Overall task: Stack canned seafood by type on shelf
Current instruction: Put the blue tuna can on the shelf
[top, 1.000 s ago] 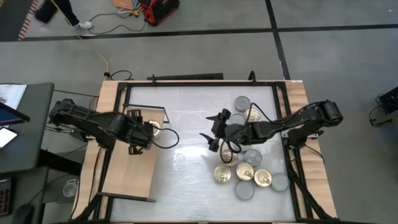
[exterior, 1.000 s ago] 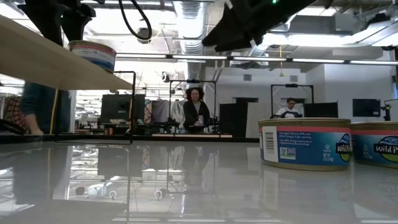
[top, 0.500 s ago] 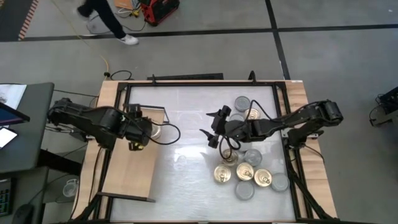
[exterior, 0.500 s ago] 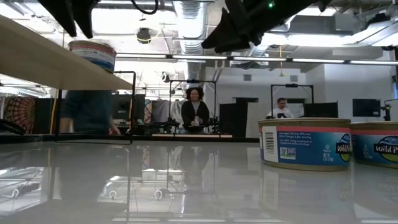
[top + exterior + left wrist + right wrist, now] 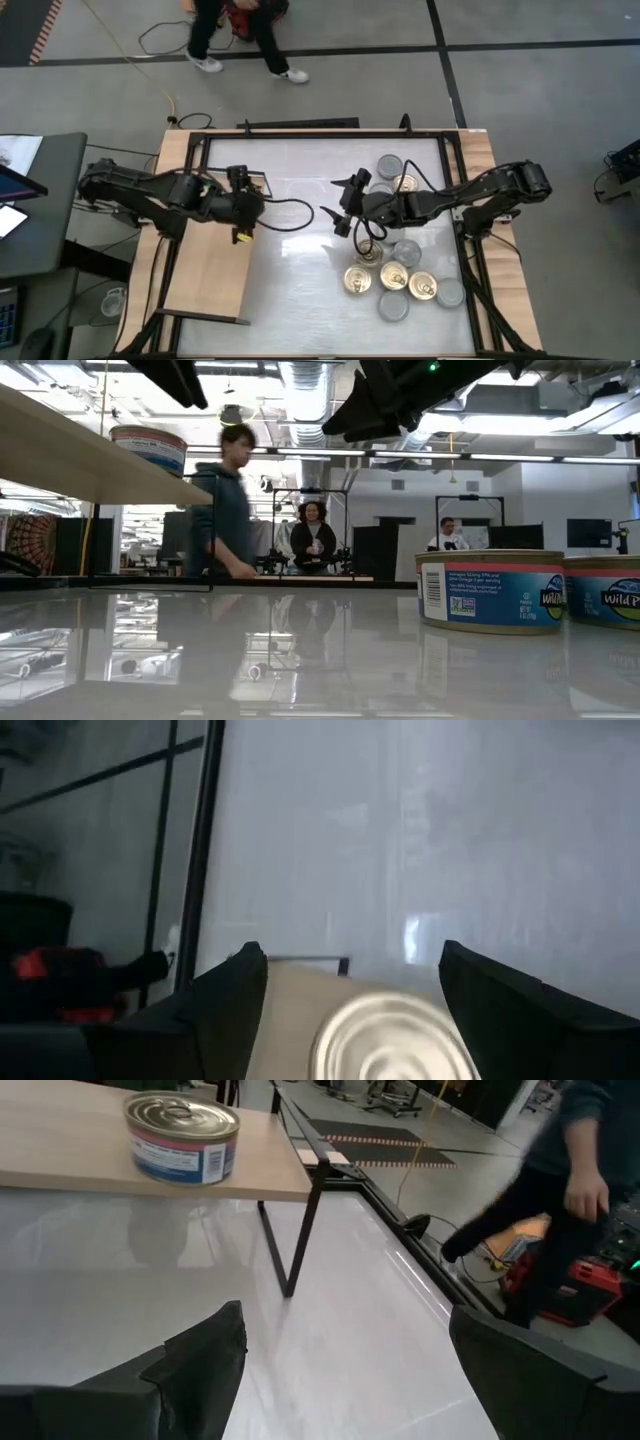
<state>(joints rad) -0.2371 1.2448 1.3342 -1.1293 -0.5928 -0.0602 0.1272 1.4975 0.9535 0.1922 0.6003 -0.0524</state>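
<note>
Seen from above, the left gripper [image 5: 243, 203] hangs over the far corner of the shelf [image 5: 205, 285], fingers apart and holding nothing, hiding the tin beneath it. Its wrist camera fills that gap: a silver-topped tin [image 5: 392, 1038] lies flat on the board between the spread fingers [image 5: 228, 1000], untouched. The low view shows the same tin [image 5: 148, 447] standing on the raised board [image 5: 90, 457], with a second tin [image 5: 490, 591] large in the foreground on the white table [image 5: 300, 660] and a third [image 5: 602, 590] just beside it at the frame's edge.

The right gripper [image 5: 340, 206] is held above mid-table, jaws wide and empty; its wrist camera looks across to the shelf tin [image 5: 182, 1136] near the board's corner. Only the overhead camera takes in the remaining tins [image 5: 395, 270] clustered on the table's right side under the right arm, gold and silver tops mixed. A person [image 5: 228, 500] walks past beyond the table, blurred in the low view.
</note>
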